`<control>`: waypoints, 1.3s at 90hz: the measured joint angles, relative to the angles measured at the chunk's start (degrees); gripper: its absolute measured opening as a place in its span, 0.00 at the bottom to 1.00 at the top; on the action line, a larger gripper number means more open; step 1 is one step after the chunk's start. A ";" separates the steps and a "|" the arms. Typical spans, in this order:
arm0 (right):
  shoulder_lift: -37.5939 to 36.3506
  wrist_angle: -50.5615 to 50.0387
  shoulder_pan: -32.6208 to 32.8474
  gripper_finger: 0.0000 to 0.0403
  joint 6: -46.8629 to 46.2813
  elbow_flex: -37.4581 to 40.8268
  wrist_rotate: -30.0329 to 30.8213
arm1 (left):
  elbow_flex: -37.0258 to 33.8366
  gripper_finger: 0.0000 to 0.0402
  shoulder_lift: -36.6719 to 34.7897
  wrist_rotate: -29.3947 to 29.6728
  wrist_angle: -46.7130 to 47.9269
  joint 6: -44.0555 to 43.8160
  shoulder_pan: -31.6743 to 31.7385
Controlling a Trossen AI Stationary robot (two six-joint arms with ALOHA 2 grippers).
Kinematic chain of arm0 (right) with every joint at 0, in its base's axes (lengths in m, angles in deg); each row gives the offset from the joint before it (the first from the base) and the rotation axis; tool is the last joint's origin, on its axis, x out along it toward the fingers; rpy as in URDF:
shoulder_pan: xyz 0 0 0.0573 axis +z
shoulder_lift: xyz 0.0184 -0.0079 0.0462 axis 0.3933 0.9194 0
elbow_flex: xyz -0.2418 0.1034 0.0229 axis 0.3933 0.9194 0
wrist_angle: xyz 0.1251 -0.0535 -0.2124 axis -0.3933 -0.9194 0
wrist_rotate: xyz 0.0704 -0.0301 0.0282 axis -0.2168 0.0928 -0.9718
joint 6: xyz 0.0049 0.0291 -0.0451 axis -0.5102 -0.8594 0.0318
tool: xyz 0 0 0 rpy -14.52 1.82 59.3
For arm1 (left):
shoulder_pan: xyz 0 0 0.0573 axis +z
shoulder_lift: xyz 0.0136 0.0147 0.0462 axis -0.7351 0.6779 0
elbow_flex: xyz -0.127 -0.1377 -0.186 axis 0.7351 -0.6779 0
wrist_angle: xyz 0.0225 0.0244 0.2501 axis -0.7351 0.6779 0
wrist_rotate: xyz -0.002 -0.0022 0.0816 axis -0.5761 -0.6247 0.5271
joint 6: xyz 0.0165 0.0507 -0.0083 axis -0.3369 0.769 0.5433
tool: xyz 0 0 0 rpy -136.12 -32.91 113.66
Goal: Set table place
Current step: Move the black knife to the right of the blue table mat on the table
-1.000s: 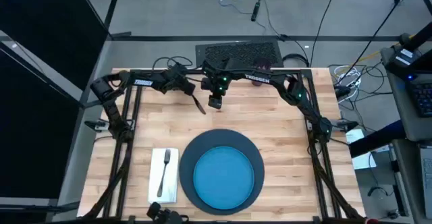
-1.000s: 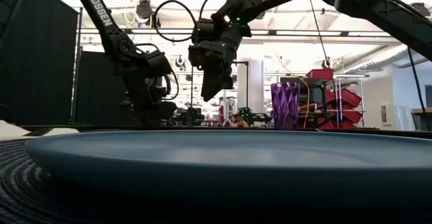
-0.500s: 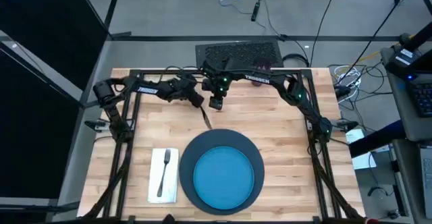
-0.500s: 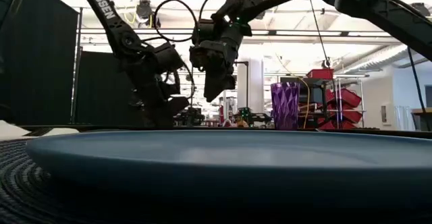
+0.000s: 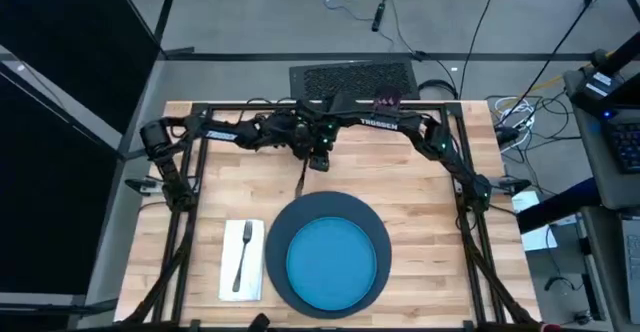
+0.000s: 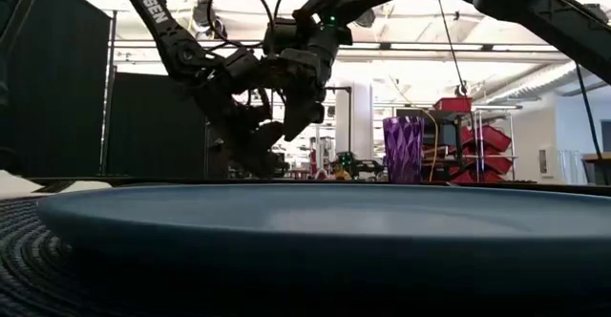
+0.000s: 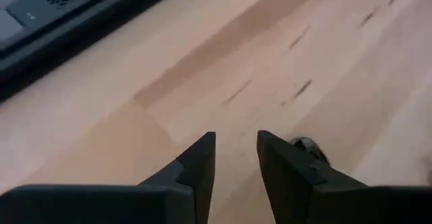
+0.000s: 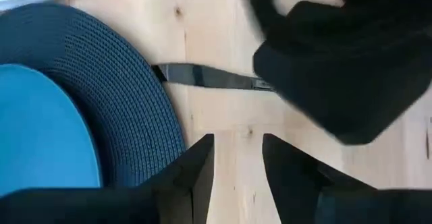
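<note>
Knife [image 5: 302, 178] in the left hand [image 5: 303, 150], beside the navy disc [image 5: 276, 234]; right hand [image 5: 320, 160] empty, fingers narrowly parted.

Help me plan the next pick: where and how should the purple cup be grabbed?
Grip the cup across its side wall, probably near mid-height, coming in level from the plate side. It stands upright near the table's far edge with its open end up. Its tall faceted sides give two fingers opposing faces, whereas a grasp from above would meet only the thin rim.
</note>
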 joint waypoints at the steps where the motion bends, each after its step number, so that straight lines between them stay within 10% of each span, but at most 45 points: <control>1: -0.01 -0.19 0.05 0.28 0.67 0.00 0.00 | 0.00 0.24 -0.36 0.04 0.04 0.03 0.01; 52: 0.74 3.75 3.83 0.28 24.11 0.07 -0.46 | -3.73 0.24 -35.47 16.05 32.70 5.48 -0.57; 84: 3.71 10.78 3.66 0.28 35.04 0.10 3.84 | -18.91 0.24 -60.86 15.53 32.70 -4.40 -7.31; 117: 5.40 13.48 3.97 0.28 42.49 0.09 4.45 | -27.15 0.24 -68.16 15.68 31.18 -7.50 -9.80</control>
